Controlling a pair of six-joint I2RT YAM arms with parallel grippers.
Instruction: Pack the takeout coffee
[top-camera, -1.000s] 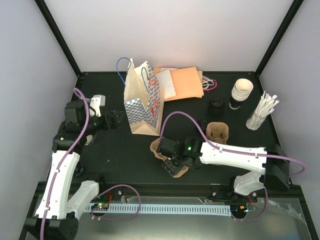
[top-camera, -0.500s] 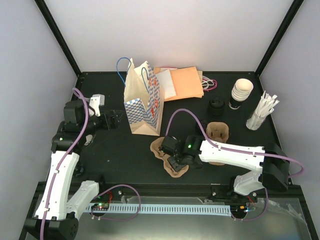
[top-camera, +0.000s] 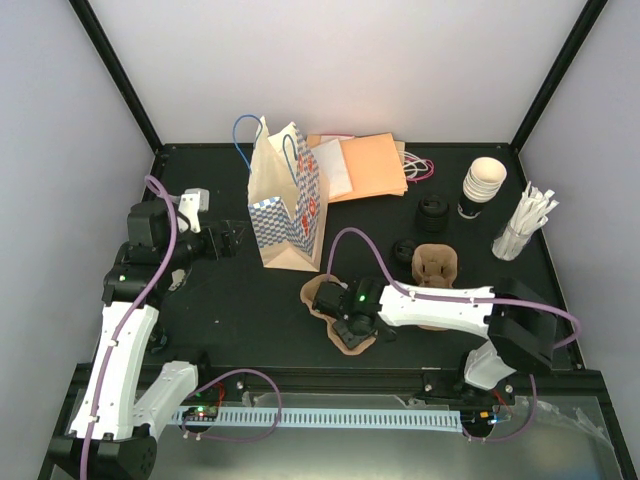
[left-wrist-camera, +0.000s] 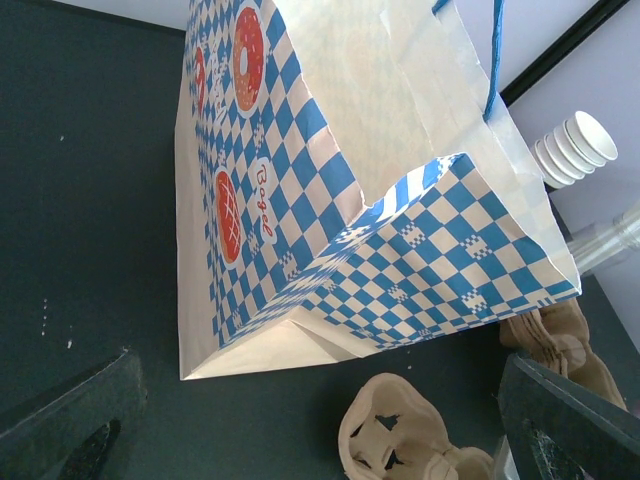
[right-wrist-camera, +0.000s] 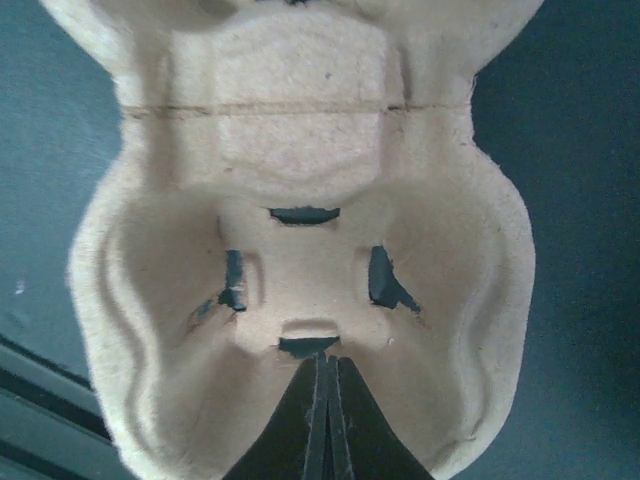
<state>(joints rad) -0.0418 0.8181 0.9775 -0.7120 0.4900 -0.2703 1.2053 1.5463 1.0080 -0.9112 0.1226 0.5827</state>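
Right wrist: we see right gripper (right-wrist-camera: 325, 365) pressed together, tips at carrier (right-wrist-camera: 300, 150) well. Left gripper (top-camera: 232, 240) spread wide, nine o'clock of bag (top-camera: 288, 200).

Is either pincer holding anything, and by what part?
The left pincer is open and holds nothing. The right pincer is shut with its tips in a pocket of the pulp carrier; whether it pinches pulp cannot be told.
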